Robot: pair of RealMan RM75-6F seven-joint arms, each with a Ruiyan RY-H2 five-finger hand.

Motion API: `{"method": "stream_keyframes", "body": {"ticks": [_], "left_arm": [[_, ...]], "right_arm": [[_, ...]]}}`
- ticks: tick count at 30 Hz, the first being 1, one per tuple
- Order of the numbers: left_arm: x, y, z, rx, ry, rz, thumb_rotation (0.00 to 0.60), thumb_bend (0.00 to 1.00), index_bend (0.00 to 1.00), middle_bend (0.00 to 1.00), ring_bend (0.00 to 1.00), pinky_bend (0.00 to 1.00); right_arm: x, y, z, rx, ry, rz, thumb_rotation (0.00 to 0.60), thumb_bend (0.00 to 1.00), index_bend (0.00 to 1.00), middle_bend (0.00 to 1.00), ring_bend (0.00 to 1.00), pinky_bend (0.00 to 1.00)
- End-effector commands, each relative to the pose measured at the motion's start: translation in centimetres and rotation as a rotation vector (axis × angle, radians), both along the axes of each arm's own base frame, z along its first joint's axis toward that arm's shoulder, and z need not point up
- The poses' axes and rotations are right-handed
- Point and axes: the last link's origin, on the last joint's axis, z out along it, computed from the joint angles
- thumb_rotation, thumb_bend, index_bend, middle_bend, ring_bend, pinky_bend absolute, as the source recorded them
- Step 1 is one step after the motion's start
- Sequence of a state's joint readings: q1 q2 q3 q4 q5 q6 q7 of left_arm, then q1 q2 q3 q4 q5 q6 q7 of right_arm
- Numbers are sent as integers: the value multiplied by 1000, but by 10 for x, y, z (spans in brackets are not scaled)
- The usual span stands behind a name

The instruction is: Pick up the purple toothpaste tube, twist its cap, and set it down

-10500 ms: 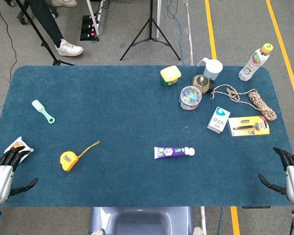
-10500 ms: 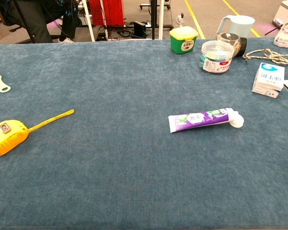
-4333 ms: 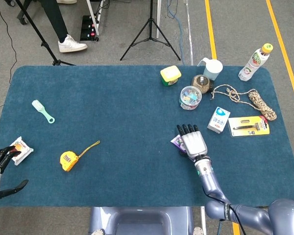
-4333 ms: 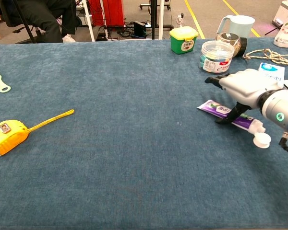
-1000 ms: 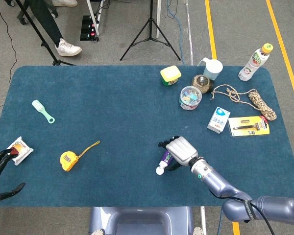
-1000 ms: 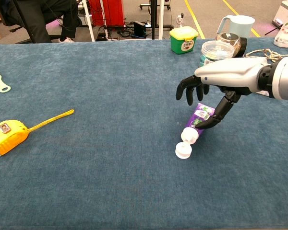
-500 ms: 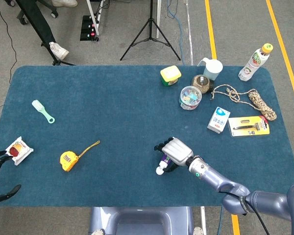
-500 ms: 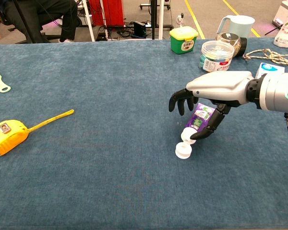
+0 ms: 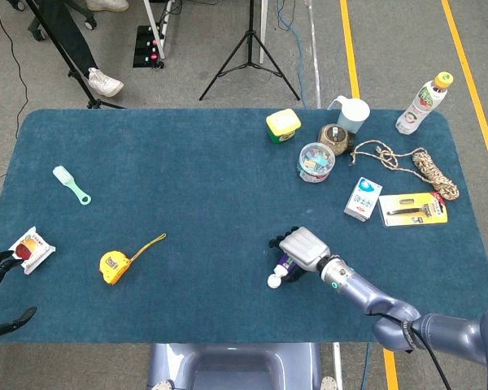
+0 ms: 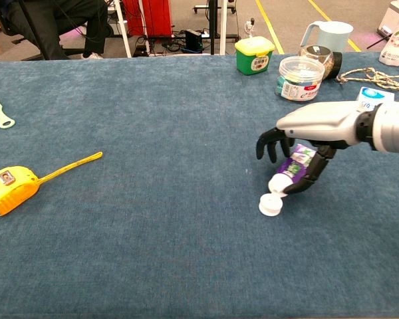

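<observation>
A robot lab or test hall: blue-carpeted bench (image 9: 187, 187), grey floor with yellow lane tape (image 9: 348, 49) at 1 o'clock, tripod (image 9: 249, 49) at 12.

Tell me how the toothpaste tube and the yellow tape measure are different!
The purple toothpaste tube is held in the right hand with its white cap pointing down at the table; the yellow tape measure lies untouched on the cloth. The tube is long and slim; the tape measure is chunky, with a strip of tape sticking out. Both are over the same blue table.

Printed labels on the tube, jar and boxes
</observation>
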State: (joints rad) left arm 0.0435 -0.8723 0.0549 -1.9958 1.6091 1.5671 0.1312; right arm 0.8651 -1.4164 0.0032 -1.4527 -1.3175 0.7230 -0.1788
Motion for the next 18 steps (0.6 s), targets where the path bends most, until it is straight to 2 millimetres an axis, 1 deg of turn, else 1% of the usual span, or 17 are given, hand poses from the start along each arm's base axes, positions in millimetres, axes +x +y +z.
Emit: {"method": "stream_keyframes", "body": {"ticks": [1,3,8,11,18], "left_arm": [[2,2,-2,-6,-3,-9,532,151,207,168,143,283],[5,4,-4,-14,-6,-21,532,151,207,168,143,283],[8,6,-7,-23,-9,-37,530,151,207,168,143,283],[10,7,-9,-26,-12,-43,530,151,207,168,142,283],[14,9,-13,-37,-16,-60,530,151,207,168,143,283]], "right_arm": [[-11,3,7,-10,22,-26,388,279,249,342,386,264],[-21,4,13,-22,34,-61,386,278,250,343,387,264],[-40,6,25,-30,51,-143,381,278,244,343,387,264],[-47,5,32,-39,75,-166,377,278,232,343,387,264],[-52,8,43,-66,82,-202,372,278,213,343,383,264]]}}
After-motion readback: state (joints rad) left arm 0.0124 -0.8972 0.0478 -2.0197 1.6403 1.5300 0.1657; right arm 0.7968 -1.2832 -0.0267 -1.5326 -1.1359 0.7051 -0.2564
